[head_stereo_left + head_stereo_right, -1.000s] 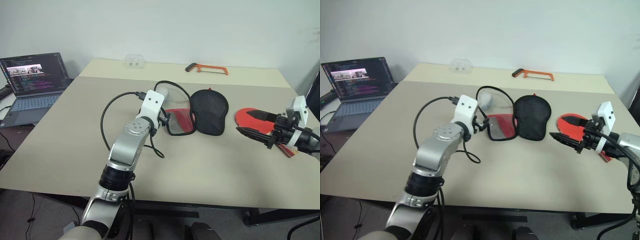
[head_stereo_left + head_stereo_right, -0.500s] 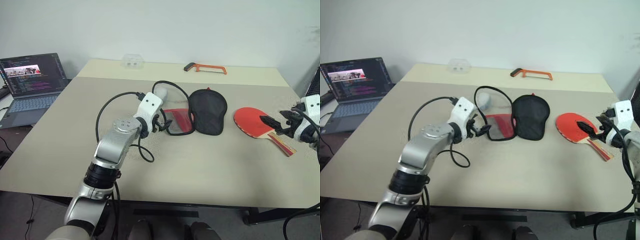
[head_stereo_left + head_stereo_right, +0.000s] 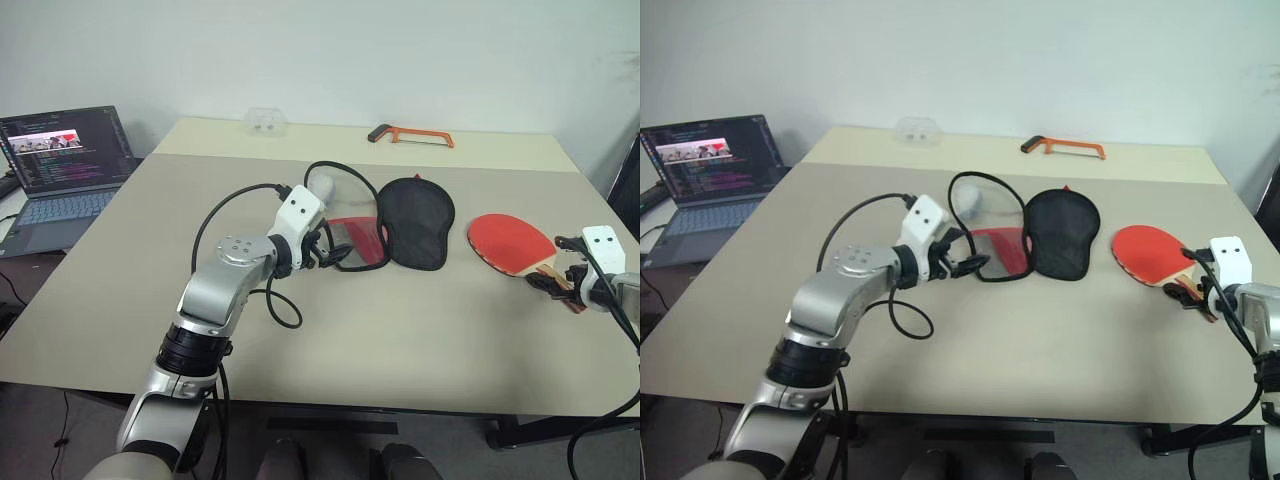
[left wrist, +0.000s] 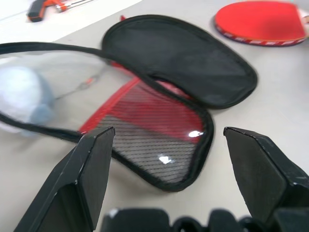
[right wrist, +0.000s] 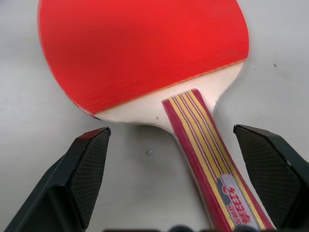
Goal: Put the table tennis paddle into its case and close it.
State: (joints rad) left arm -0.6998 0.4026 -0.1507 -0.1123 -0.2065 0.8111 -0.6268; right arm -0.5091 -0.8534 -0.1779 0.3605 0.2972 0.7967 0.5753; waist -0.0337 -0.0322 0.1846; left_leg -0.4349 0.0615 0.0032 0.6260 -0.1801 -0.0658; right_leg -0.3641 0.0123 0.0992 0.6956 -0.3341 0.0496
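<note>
Near the counter's right edge the right fingers (image 5: 183, 179) are spread wide and empty astride the paddle (image 3: 512, 242) handle, apparently for a grasp, while the left fingers (image 4: 169, 179), also wide and empty, are aimed at the opened case (image 3: 385, 233).

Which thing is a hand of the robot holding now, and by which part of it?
Nothing is held. The right hand is open around the handle of the table tennis paddle, which lies on the table. The left hand is open before the case.

Right hand (image 5: 171, 183) now over paddle handle (image 5: 212, 164)
</note>
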